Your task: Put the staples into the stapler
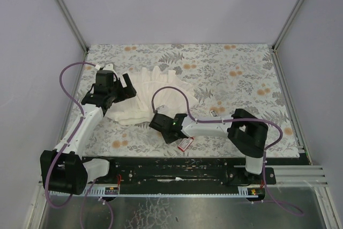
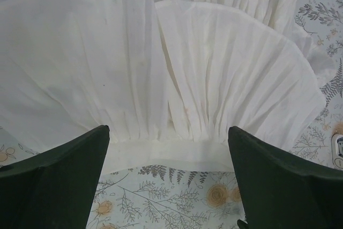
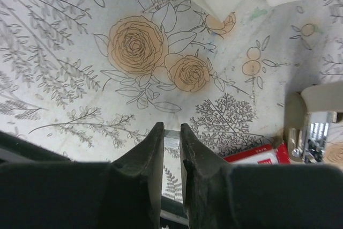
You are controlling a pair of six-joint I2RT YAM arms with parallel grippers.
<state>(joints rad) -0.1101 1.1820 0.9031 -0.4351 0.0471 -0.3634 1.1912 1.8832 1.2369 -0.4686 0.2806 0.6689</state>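
Evidently right gripper (image 3: 171, 127) jaws stood narrow, pinched on staples (image 3: 171, 139), short silvery strip between tips; long axis unclear. Red box (image 3: 252, 155) lay just right of jaws, long axis sideways. Pale beige stapler (image 3: 295, 116) sat beyond box, shiny metal inside. Left gripper (image 2: 169, 132) jaws gaped wide over white cloth (image 2: 214, 79).

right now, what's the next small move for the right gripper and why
Probably lift slightly. The right gripper is shut on what looks like the staples, low over the table; the stapler sits apart, at the edge of its wrist view, so the strip should clear the surface first.
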